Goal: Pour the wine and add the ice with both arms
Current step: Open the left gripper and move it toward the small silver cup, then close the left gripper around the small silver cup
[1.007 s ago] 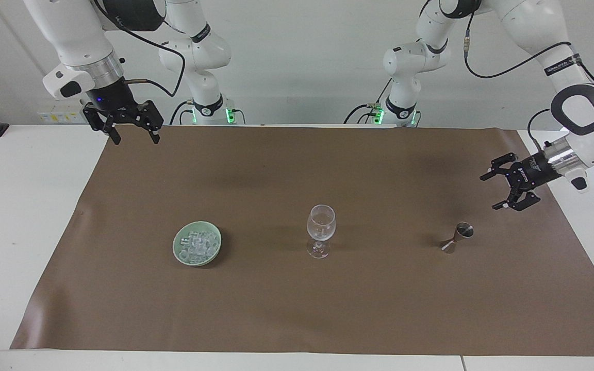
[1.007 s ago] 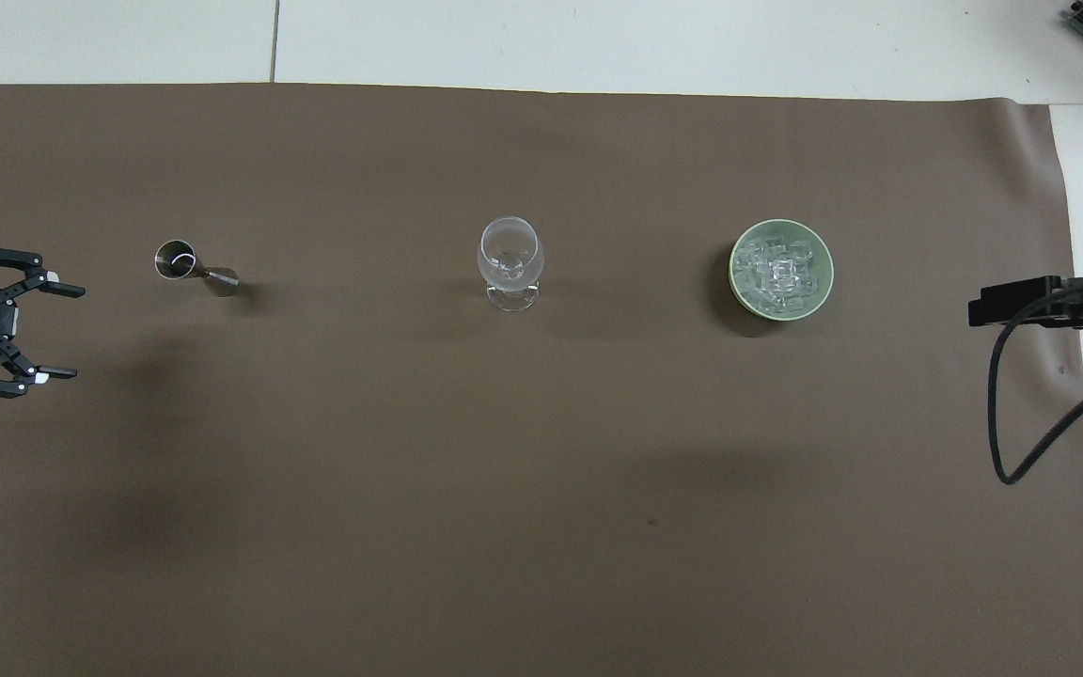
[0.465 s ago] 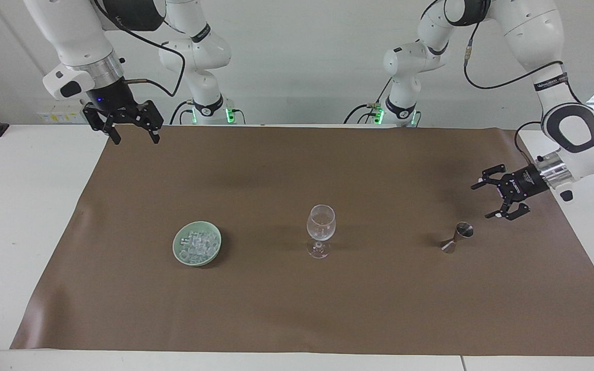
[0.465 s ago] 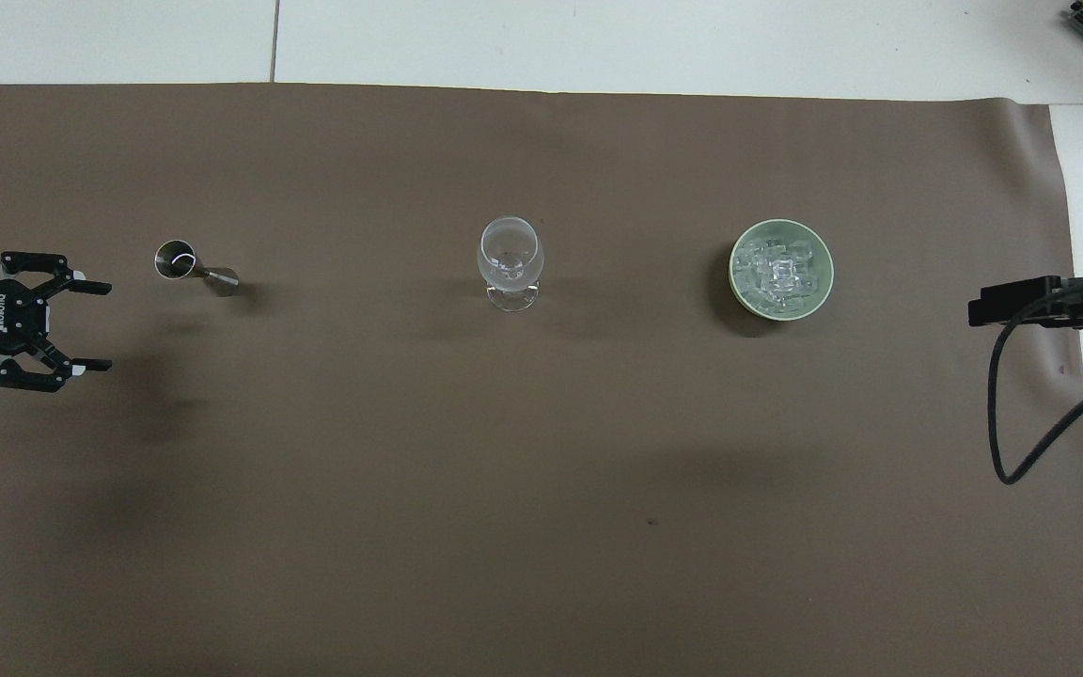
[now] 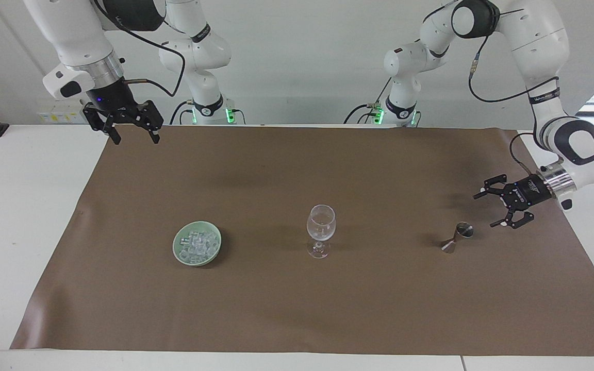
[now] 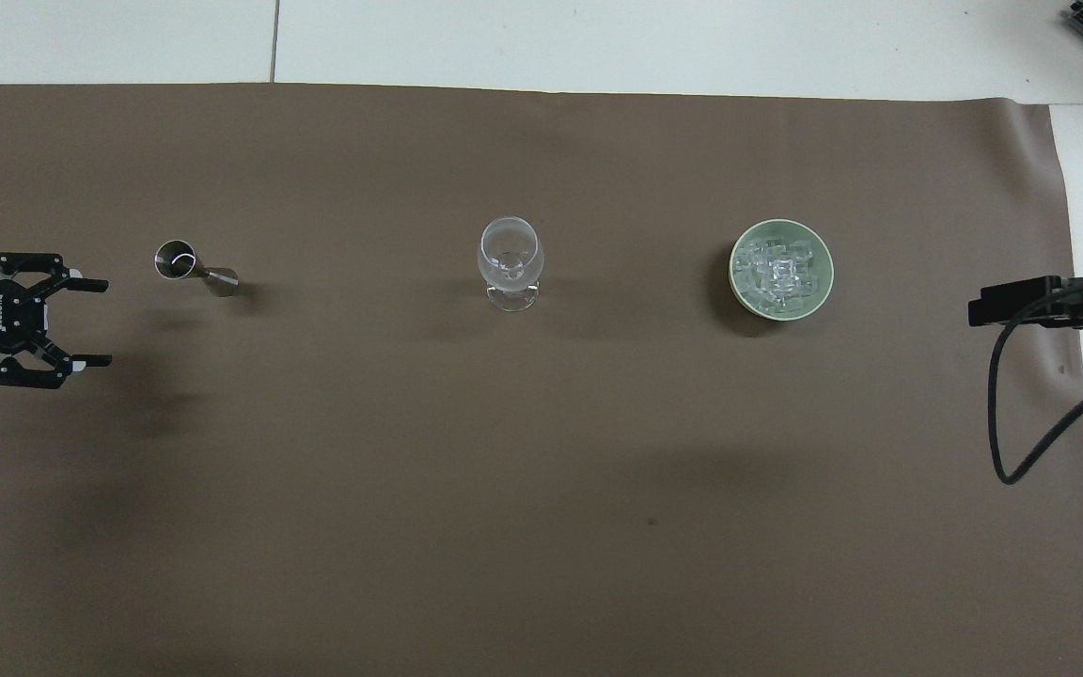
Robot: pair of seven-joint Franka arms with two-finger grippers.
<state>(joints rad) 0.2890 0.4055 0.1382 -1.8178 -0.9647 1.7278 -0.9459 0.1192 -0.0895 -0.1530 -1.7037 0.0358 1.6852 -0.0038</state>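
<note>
A clear wine glass (image 5: 320, 226) (image 6: 510, 261) stands upright mid-mat. The ice (image 5: 197, 244) (image 6: 781, 271) is a heap of small clear cubes in a pale green dish (image 5: 180, 253) toward the right arm's end. A small metal jigger (image 5: 458, 237) (image 6: 186, 267) stands toward the left arm's end; no wine shows, and its inside looks empty. My left gripper (image 5: 484, 211) (image 6: 102, 322) hangs open and empty, low over the mat beside the jigger, fingers pointing at it without touching. My right gripper (image 5: 137, 139) waits open, high over the mat's corner by its base.
A brown mat (image 5: 297, 309) covers most of the white table (image 5: 23, 216). The right arm's black cable (image 6: 1021, 414) loops over the mat's edge in the overhead view. Both arm bases stand at the table's robot end.
My left gripper has come down and swung in toward the jigger, still open. The right arm, glass, dish and jigger have not moved.
</note>
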